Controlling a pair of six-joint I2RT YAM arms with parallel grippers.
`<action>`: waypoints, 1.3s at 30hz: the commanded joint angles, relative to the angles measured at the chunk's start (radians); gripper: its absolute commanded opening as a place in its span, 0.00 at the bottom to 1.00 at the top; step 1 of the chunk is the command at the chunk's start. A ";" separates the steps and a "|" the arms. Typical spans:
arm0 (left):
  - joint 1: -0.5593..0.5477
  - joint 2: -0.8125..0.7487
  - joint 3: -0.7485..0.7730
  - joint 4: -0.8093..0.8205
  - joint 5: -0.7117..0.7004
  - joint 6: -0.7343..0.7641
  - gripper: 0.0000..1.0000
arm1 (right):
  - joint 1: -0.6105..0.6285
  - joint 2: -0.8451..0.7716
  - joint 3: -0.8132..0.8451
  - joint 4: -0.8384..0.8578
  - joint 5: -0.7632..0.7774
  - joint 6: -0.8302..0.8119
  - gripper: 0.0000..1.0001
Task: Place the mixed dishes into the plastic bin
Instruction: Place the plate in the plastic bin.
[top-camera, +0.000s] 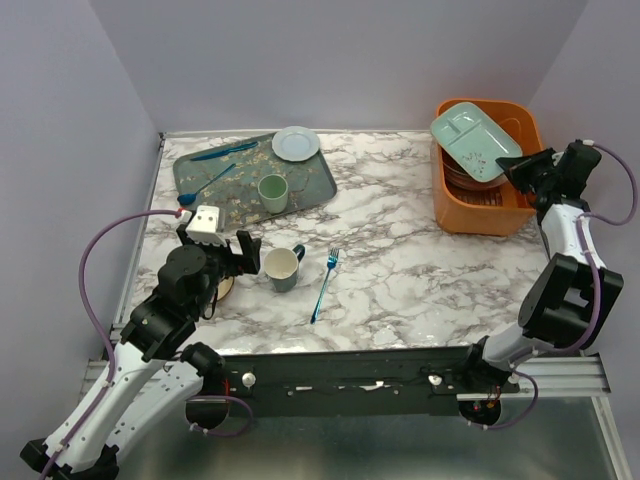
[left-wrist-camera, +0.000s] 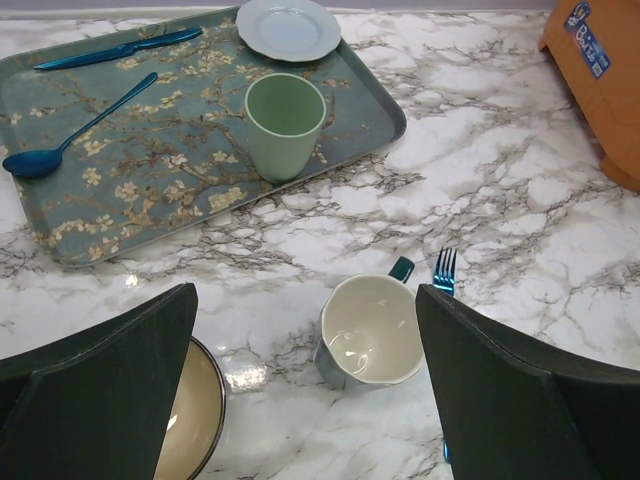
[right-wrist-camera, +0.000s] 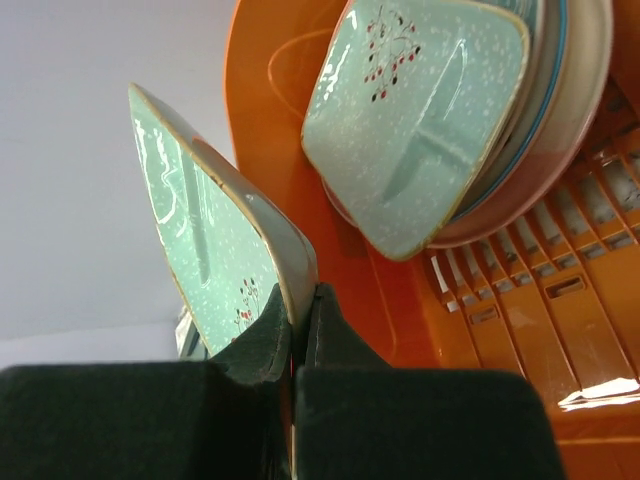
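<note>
The right gripper (top-camera: 517, 170) (right-wrist-camera: 300, 305) is clamping its fingers tight on the rim of a pale-green divided dish (top-camera: 476, 140) (right-wrist-camera: 215, 250), gripping it by one edge. The dish is tilting over the orange bin (top-camera: 487, 215) (right-wrist-camera: 262, 130), which is sitting at about 2 o'clock on the marble table (top-camera: 410, 260). Inside the bin, a second divided dish (right-wrist-camera: 415, 120) is leaning against stacked plates (top-camera: 462, 180) (right-wrist-camera: 575, 110), at 2 o'clock from the held dish in the right wrist view.

The left gripper (top-camera: 225, 252) (left-wrist-camera: 305, 295) is hanging with its fingers spread wide and gripping nothing, at about 8 o'clock on the table. A mug (top-camera: 283, 268) (left-wrist-camera: 370, 332) is standing just beyond it, between the fingertips in the left wrist view, and a tan bowl (top-camera: 226, 290) (left-wrist-camera: 192, 420) is peeking out beside the left finger. A blue fork (top-camera: 325, 285) (left-wrist-camera: 445, 270) is lying at 3 o'clock from the mug.

At 10 o'clock on the table, a floral tray (top-camera: 310, 185) (left-wrist-camera: 150, 200) is carrying a green cup (top-camera: 272, 192) (left-wrist-camera: 285, 125), a small pale plate (top-camera: 296, 143) (left-wrist-camera: 288, 28), a blue spoon (top-camera: 205, 187) (left-wrist-camera: 75, 135) and a blue knife (top-camera: 225, 152) (left-wrist-camera: 115, 50).
</note>
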 joint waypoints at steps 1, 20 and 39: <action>0.010 -0.002 -0.013 0.000 -0.030 0.010 0.99 | -0.018 0.036 0.084 0.089 0.030 0.076 0.00; 0.031 0.012 -0.015 0.005 -0.020 0.008 0.99 | -0.043 0.176 0.179 0.057 0.066 0.088 0.05; 0.037 0.012 -0.017 0.007 -0.013 0.002 0.99 | -0.043 0.240 0.213 0.034 0.069 0.068 0.29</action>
